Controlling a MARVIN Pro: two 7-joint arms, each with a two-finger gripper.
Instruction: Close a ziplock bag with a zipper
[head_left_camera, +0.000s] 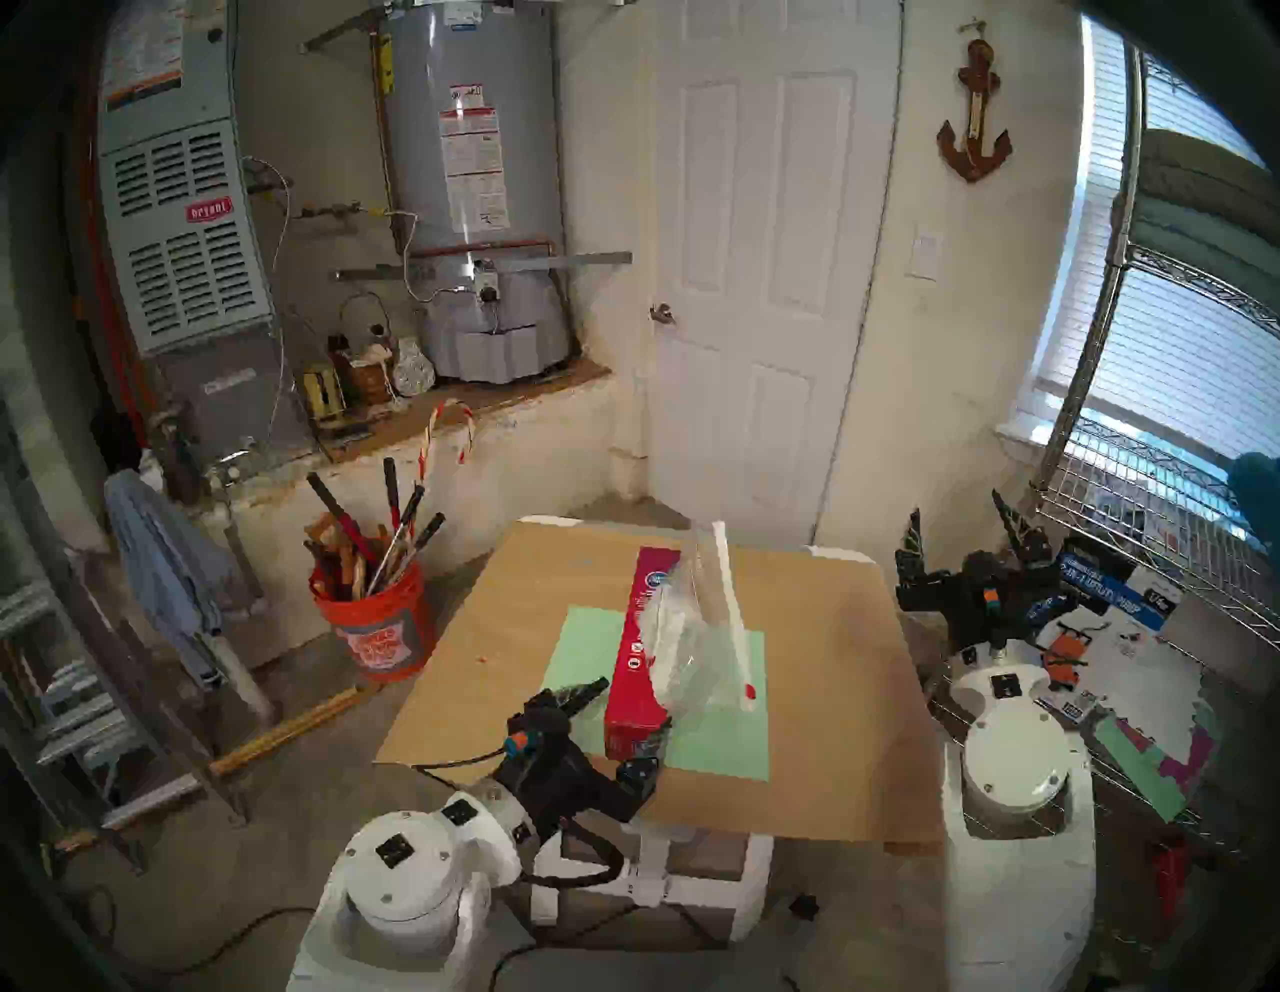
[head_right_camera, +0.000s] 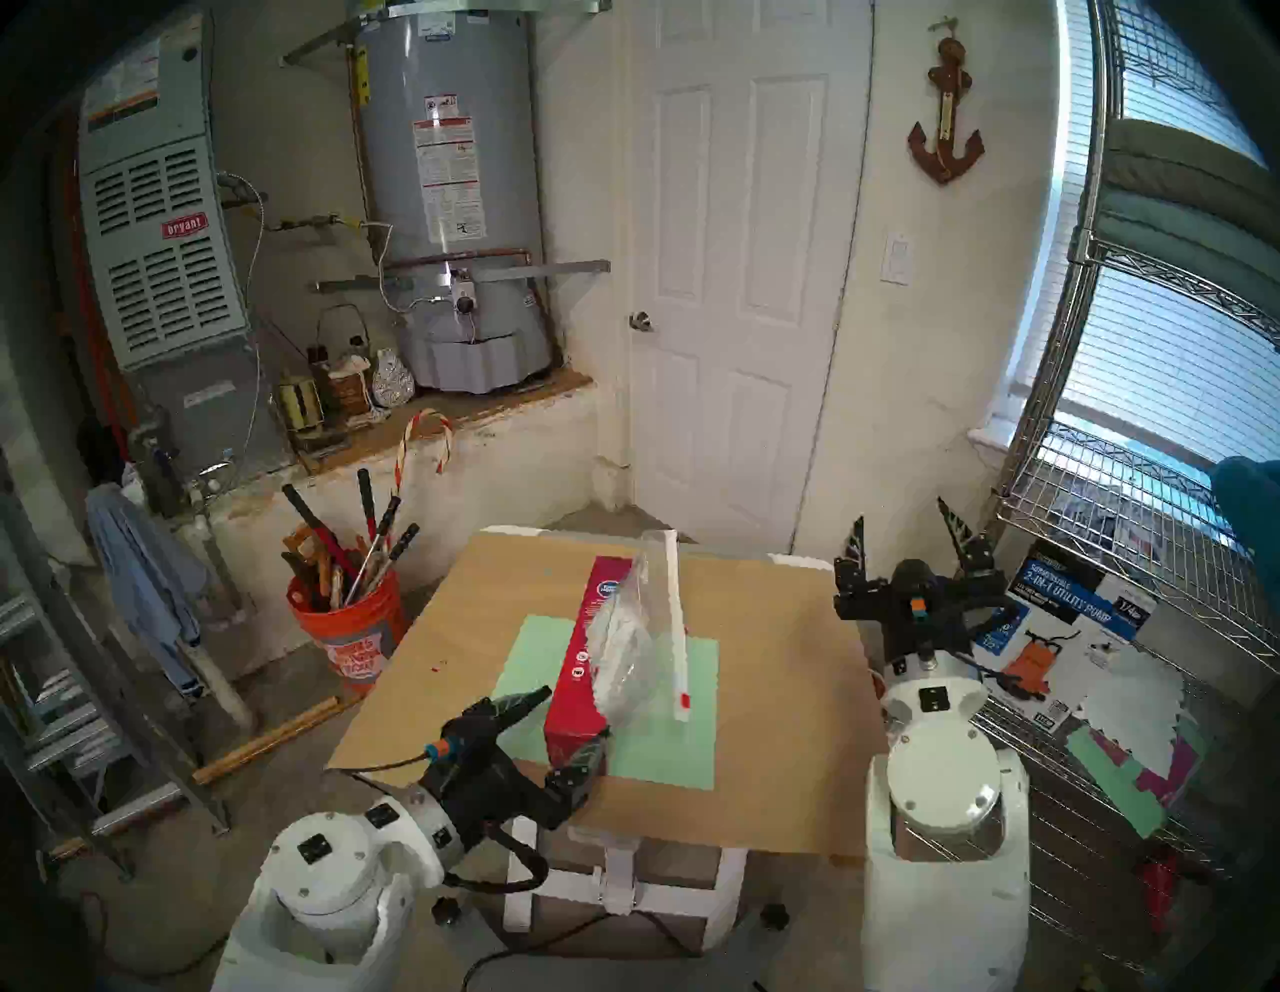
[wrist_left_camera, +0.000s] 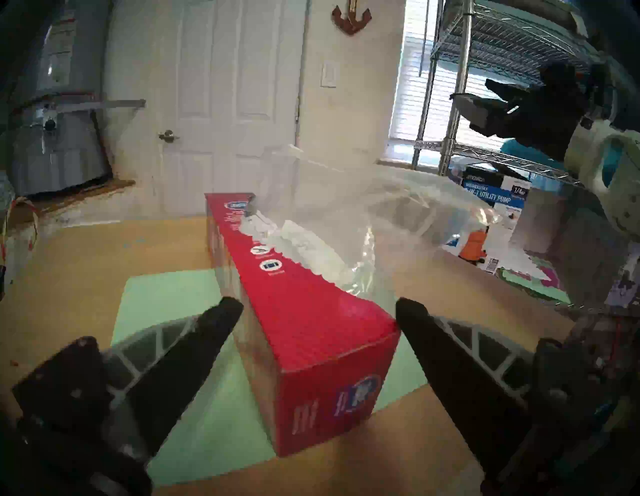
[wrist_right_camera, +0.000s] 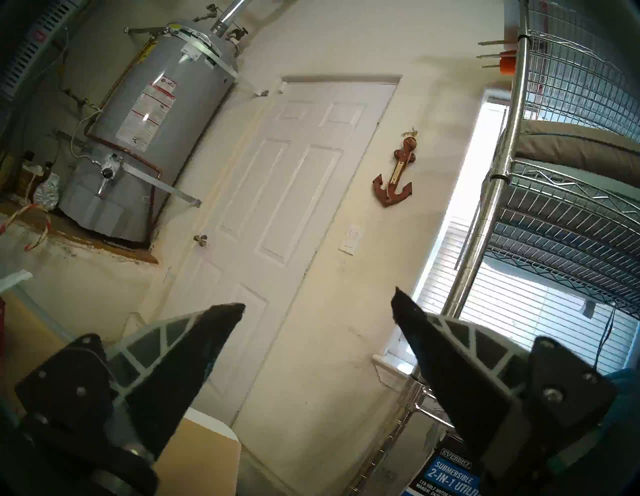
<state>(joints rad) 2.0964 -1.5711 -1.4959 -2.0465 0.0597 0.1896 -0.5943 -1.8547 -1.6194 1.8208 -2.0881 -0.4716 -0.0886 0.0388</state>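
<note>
While the ziplock bag (head_left_camera: 675, 644) leans against the red box (head_left_camera: 634, 682) in the middle of the tabletop (head_left_camera: 817, 734), its zipper (head_left_camera: 727, 609) runs along the side away from the box, with the red slider tab (head_left_camera: 750, 690) at the near end. Left claw (head_left_camera: 627, 720) is wide open and empty, its fingers straddling the box's near end. Right claw (head_left_camera: 959, 526) is also wide open and empty, parked well right of the box, off the tabletop edge. My guess at the step: get the left claw onto the red box's near end. To close the bag well after that I'd pin the bag corner next to the box first so the crinkly plastic doesn't slide, then pinch the slider squarely and pull straight along the strip, away from the box's near end.
</note>
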